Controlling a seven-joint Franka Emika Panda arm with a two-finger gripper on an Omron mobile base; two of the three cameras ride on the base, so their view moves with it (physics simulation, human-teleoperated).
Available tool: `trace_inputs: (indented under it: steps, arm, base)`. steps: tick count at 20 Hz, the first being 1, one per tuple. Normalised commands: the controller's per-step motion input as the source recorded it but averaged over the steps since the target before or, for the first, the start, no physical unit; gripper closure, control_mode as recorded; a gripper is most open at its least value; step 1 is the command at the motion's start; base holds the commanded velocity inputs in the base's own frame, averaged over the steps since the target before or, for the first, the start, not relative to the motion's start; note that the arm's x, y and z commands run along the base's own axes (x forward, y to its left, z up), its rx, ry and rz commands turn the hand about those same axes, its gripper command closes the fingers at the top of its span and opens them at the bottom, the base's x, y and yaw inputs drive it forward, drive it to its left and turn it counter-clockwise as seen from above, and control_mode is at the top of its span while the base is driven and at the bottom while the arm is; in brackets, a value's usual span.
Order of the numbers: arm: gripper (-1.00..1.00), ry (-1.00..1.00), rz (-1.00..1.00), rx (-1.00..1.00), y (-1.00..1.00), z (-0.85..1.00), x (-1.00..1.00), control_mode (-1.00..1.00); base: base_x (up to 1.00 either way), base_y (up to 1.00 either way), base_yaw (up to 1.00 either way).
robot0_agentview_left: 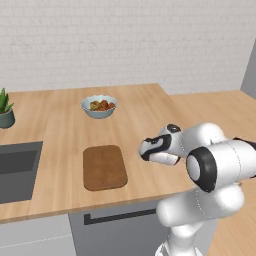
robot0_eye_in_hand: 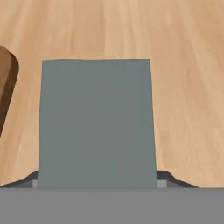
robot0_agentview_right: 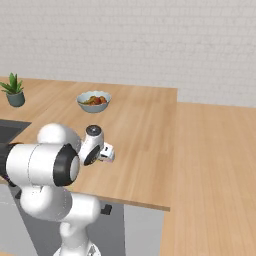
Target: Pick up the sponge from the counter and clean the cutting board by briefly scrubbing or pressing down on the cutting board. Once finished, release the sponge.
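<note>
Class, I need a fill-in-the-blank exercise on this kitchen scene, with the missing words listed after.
1. The sponge has a grey-green top and lies on the ____.
2. The dark brown cutting board lies between the bowl and the counter's ____ edge.
3. The potted plant stands beyond the dark grey ____.
4. The bowl holds ____.

Missing words: counter; front; sink; food

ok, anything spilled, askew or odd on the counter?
Nothing stands out. The cutting board lies flat and bare on the counter, the bowl and plant stand upright, and the sponge sits flat by the end effector.
</note>
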Motion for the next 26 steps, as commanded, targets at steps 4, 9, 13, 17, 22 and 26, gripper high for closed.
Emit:
trace_inputs:
  steps: [4, 9, 13, 17, 22, 26]
  arm:
    - [-1.0, 0.03, 0.15, -0.11, -0.47, -0.11, 0.23, -1.0]
    - [-1.0, 0.0, 0.1, -0.28, -0.04, 0.0, 0.2, -1.0]
    - [-1.0, 0.02, 0.01, -0.11, -0.44, 0.0, 0.36, -1.0]
    - [-1.0, 0.0, 0.0, 0.03, -0.25, 0.08, 0.05, -1.0]
    - [-1.0, -0.02, 0.0, 0.1, -0.16, 0.44, -0.21, -1.0]
    - [-1.0, -0.09, 0.0, 0.08, -0.02, 0.71, -0.61, -1.0]
  base:
    - [0.0, 0.0, 0.0]
    - [0.0, 0.0, 0.0]
    - [0.0, 0.0, 0.0]
    - [0.0, 0.0, 0.0]
    - [0.0, 0.0, 0.0]
    - [0.0, 0.0, 0.0]
